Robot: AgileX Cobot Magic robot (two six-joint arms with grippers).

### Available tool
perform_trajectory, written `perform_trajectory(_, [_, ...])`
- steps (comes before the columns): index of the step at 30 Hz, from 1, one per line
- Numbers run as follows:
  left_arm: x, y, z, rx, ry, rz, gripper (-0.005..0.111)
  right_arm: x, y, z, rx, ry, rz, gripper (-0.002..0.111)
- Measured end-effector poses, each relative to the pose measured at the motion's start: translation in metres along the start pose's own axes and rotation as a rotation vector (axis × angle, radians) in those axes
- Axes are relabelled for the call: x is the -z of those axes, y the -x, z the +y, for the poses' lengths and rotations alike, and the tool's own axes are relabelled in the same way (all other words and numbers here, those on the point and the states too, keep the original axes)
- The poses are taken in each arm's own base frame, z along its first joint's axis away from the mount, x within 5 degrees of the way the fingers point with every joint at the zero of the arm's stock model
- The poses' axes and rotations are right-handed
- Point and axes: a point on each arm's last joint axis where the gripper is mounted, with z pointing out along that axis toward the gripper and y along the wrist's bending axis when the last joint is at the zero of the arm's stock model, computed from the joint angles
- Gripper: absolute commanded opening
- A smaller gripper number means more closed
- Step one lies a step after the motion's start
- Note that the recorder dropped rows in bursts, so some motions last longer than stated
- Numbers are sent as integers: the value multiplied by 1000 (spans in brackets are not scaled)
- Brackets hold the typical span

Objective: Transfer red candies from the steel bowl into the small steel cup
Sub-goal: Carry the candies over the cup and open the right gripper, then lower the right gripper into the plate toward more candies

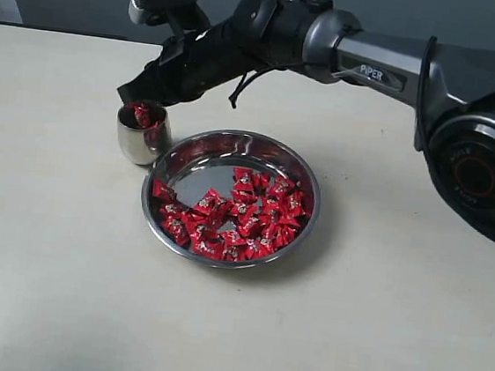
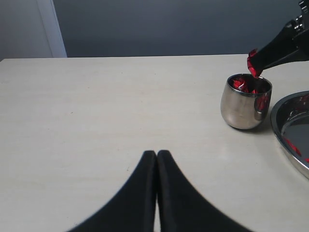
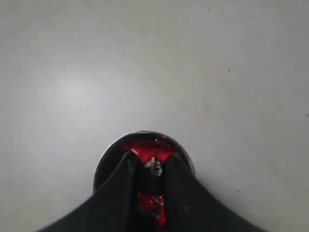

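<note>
The small steel cup [image 1: 143, 137] stands left of the steel bowl [image 1: 197, 177], which holds many red candies [image 1: 240, 216] heaped on its near and right side. My right gripper [image 1: 137, 103] hangs just over the cup's mouth, shut on one red candy [image 3: 150, 205] that shows between its fingers. The cup [image 3: 107, 157] lies directly below that gripper [image 3: 152, 159]. The left wrist view shows the cup [image 2: 244, 104] with red candies [image 2: 240, 84] inside and the held candy [image 2: 252, 63] above its rim. My left gripper [image 2: 157, 153] is shut and empty, well above the table.
The pale table [image 1: 62, 263] stretches around the bowl and cup. The right arm [image 1: 375, 66] reaches across the back of the scene above the bowl. A grey wall [image 2: 169, 24] stands behind the table's far edge.
</note>
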Motion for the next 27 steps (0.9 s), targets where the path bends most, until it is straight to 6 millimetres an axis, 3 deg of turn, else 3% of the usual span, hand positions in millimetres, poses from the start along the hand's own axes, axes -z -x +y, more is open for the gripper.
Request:
perform_trajectory(5, [0,0,0,0,0,0,0,-3,-3,0,21,13,13,25])
perform_trajectory(8, [0,0,0,0,0,0,0,-3,-4,1,42,22,20,31])
perform_trajectory(22, [0,0,0,0,0,0,0,-3,-7,5,51,54,52,31])
perform_trajectory(27, [0,0,0,0,0,0,0,9,-8,14,74,119,139,31])
